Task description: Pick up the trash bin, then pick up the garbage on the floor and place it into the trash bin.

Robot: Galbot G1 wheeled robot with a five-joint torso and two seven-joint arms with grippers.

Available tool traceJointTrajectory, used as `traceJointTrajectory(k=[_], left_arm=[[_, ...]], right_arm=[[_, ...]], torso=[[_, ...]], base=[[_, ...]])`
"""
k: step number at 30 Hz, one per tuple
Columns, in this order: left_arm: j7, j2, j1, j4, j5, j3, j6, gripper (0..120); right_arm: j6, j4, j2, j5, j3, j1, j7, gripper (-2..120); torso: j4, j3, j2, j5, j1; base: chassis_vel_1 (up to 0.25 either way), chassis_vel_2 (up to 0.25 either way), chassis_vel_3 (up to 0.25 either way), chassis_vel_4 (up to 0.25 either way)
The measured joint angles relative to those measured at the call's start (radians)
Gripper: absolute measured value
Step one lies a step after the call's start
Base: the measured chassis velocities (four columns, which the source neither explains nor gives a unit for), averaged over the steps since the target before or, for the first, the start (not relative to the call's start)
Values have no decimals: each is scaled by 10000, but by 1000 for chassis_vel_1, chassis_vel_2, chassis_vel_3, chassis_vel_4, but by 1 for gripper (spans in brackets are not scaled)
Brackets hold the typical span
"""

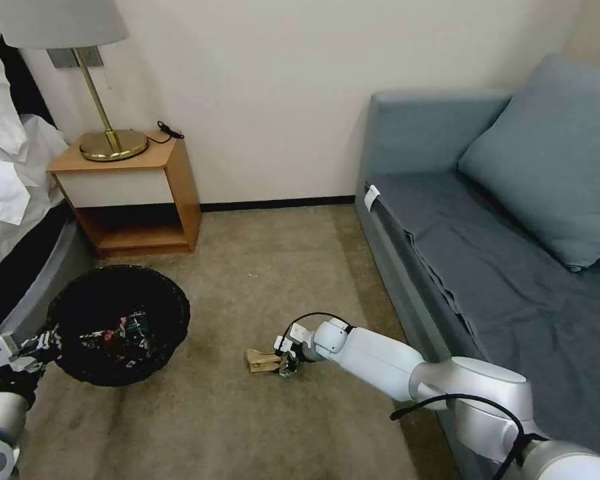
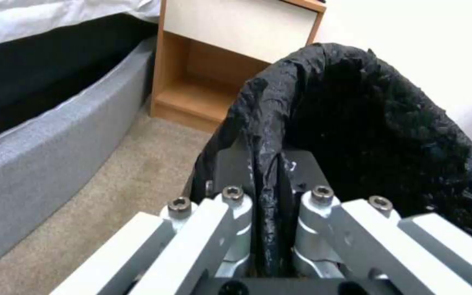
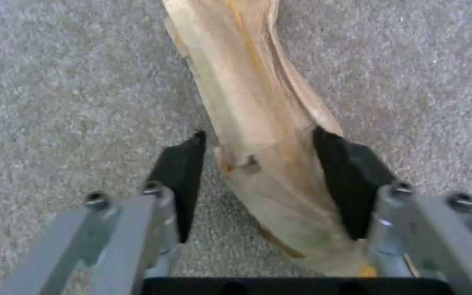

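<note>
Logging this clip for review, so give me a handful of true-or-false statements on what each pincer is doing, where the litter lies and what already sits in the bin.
1. The left pincer is shut on the trash bin at its bag-lined rim. True.
2. The right pincer is closed tight on the tan paper. False: its fingers are open and straddle the paper, one pad touching and a gap at the other.
3. The tan paper lies on the carpet. True.
4. The trash bin holds nothing. False: litter pieces lie inside it.
5. The tan paper lies on the sofa. False: it is on the floor beside the sofa.
</note>
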Motion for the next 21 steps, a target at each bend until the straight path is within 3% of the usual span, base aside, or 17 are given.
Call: traceJointTrajectory(k=[12,21], left_arm=[[2,-172,202,-266,28,-40,-18,5],[-16,-280,208,-301,36,53,-18,5]], right_arm=[[-12,458,-238,10,390,-350,568,1],[-41,1270,-683,180,1181,-433,1210,0]], torso=[[0,0,0,1,0],[0,0,0,1,0]], base=[[0,0,0,0],[0,0,0,0]])
